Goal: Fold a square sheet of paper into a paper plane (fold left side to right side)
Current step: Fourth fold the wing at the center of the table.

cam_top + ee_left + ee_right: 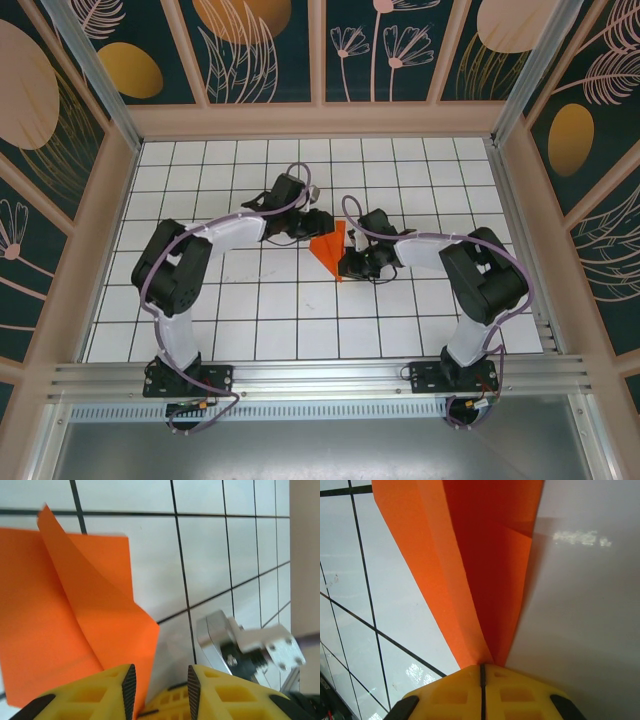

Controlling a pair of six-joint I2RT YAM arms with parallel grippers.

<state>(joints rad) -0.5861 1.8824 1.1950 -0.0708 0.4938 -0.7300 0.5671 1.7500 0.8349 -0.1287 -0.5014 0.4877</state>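
right hand (482, 672) pinching paper (485, 570), left hand (159, 682) parted

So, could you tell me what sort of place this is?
Probably a robot test cell: a white tabletop with black grid lines, boxed in by dark leaf-patterned wall panels, with a silver aluminium mounting rail along its near edge.

Top cam sat high above and behind both arms, looking down on the whole gridded counter (250, 330). Wrist cams rode just behind the left hand (159, 680) and right hand (482, 672), super close, low over the tiles. All three shared the folded orange paper (331, 250).
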